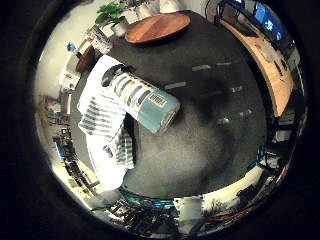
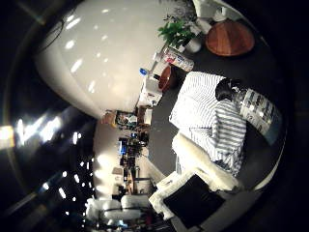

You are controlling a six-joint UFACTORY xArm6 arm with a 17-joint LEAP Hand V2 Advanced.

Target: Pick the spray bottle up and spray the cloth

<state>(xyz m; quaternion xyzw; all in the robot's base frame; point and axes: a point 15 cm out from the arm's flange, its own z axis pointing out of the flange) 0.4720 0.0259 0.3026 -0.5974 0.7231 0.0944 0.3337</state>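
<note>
A white and black part of the robot hand (image 2: 193, 191) is showing at the edge of the thumb side view. It is hanging above the surface (image 1: 210, 120), and it is not touching the bottle or the cloth. I cannot tell if its fingers are apart or together, because too little of the robot hand is showing.

The spray bottle (image 1: 142, 100) is lying on its side on the dark surface. It is pale blue and white, with stripes on its label. Its black top is resting on the cloth (image 1: 102, 120), and its flat bottom is pointing out over the bare surface. The cloth is white with gray stripes. It is lying spread out and a little crumpled near the edge of the surface, and part of it is sitting under the bottle.

Farther away, a round wooden tray (image 1: 157, 27) is sitting on the surface, well apart from the bottle. A green plant (image 2: 176, 33) in a white pot is standing just beside the tray. A small brown bowl (image 2: 166, 78) is sitting near the corner of the cloth. A long wooden desk (image 1: 265, 65) is standing past the far side of the surface.
</note>
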